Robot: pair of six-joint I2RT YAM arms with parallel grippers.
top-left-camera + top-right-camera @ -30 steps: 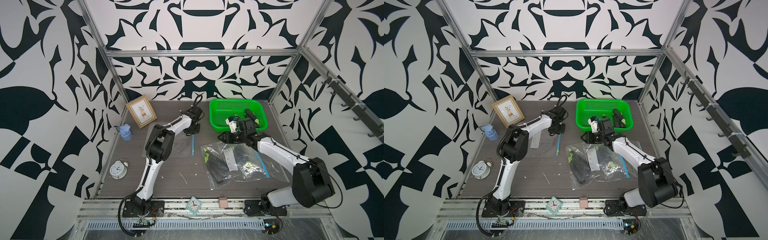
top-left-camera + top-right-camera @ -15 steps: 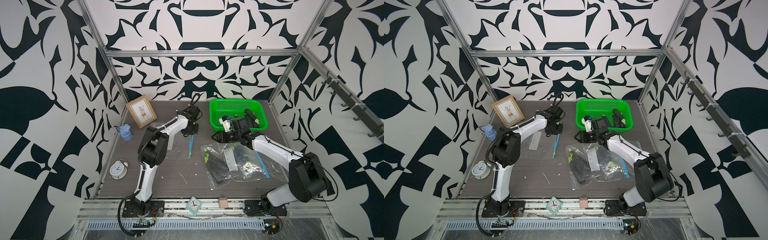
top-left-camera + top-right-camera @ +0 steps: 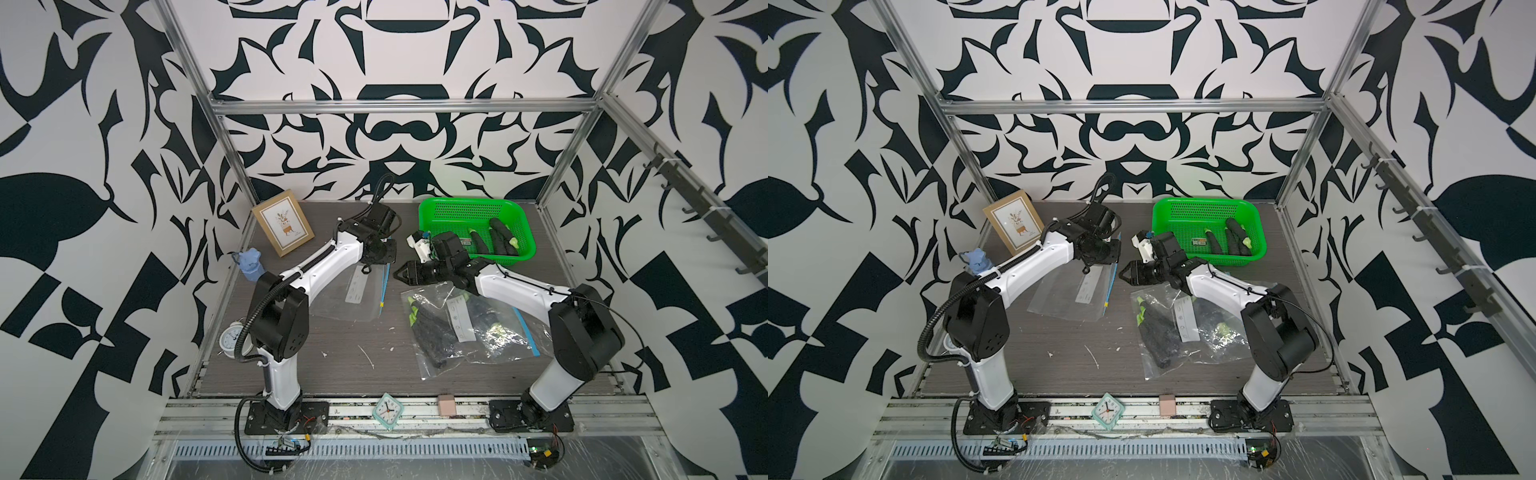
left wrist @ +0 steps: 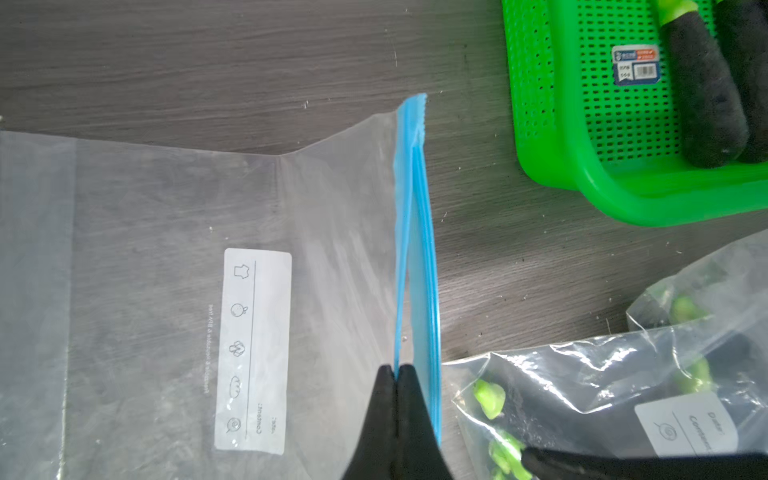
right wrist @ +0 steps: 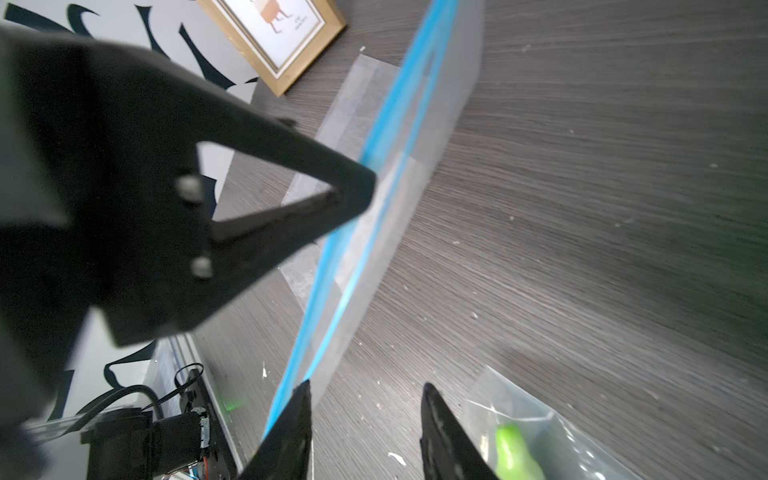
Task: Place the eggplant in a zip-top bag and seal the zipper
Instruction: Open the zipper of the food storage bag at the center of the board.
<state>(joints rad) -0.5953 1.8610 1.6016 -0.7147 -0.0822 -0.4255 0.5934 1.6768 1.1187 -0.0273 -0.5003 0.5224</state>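
The task is at an early stage. The left gripper [image 4: 397, 374] has its fingers pressed together on the blue zipper strip [image 4: 415, 228] of the empty zip-top bag [image 4: 166, 249]. The bag lies on the table [image 3: 353, 340] near the green basket [image 3: 461, 203], toward the left arm, and the pinch holds that edge raised. The right gripper [image 5: 365, 390] hovers between bag and basket, its fingers spread and empty, with one fingertip close to the strip. The eggplants [image 3: 496, 232] lie in the basket, none picked. By my judgement, what remains is to widen the mouth, fetch an eggplant, slide it in and press the zipper shut. Filled bags [image 3: 469, 328] lie in front of the basket.
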